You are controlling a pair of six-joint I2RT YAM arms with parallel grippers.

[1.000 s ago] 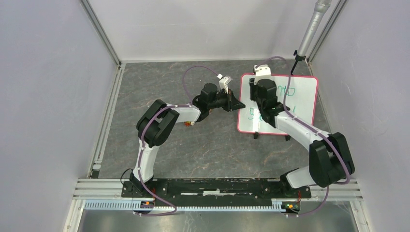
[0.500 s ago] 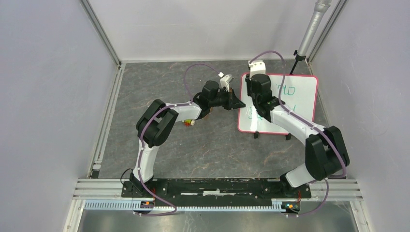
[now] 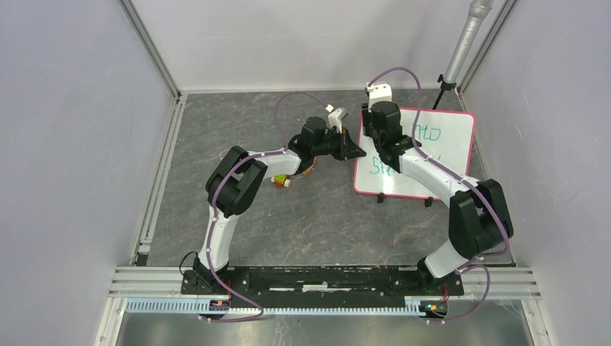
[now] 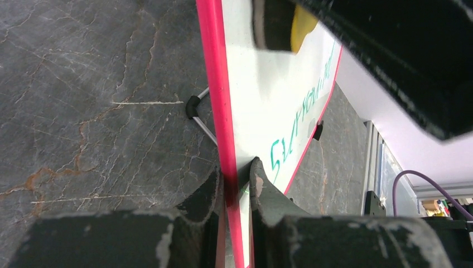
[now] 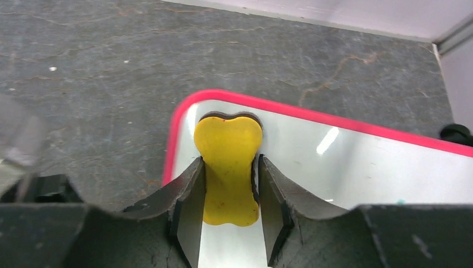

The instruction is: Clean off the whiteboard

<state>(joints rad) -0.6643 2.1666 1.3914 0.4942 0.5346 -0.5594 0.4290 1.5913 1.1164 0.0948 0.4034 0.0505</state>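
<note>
Whiteboard (image 3: 447, 162) stands tilted on the far right part of the bench (image 3: 238, 122) in the top view, and both arms meet at its left side. The left hand (image 3: 355, 153) comes at the board's left edge from the side. The right hand (image 3: 372, 121) sits over the far left corner, its fingers hidden under the wrist, so this view does not show its grip. Two patches of green marks (image 3: 431, 134) show on the face, one toward the far right and one at the near left. Two black feet (image 3: 382, 202) stick out under the near edge. One small red, yellow and white thing (image 3: 279, 182) lies on the bench beside the left arm, too small to name.

The left wrist view shows the grip that the top view hides. The left hand's two fingers (image 4: 262, 192) are clamped on the pink-red frame (image 4: 215, 84), one on each side of it. One line of green writing and two feet show here. One dark-and-yellow eraser (image 4: 276, 22) rests against the board's face.

The right wrist view alone shows the right hand's two fingers squeezing the waist of the bone-shaped eraser. The eraser sits just inside the frame at the rounded corner.
</note>
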